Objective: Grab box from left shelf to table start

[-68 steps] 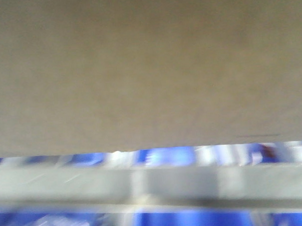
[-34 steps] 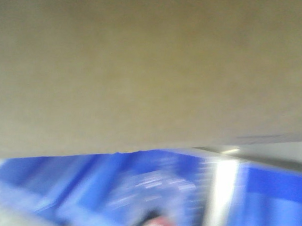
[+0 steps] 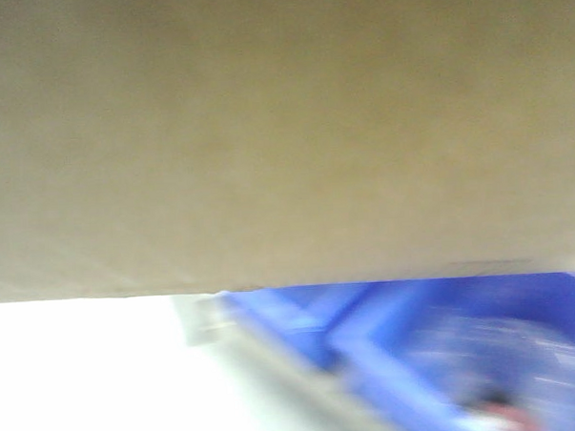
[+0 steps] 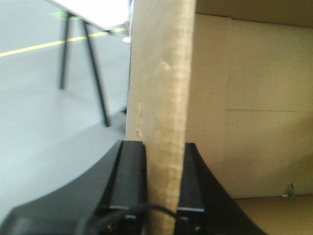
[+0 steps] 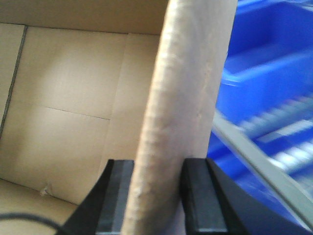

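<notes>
One cardboard box (image 3: 284,130), long side spanning the front view left to right, was held between two hands, left hand (image 4: 161,149) and right hand (image 5: 157,166) each clamped on an upright wall, blurred blue bins (image 3: 417,343) beyond.

The box (image 3: 284,130) is plain tan, the bins (image 3: 446,342) bright blue, the floor (image 4: 39,122) grey with a yellow line (image 4: 29,48).
</notes>
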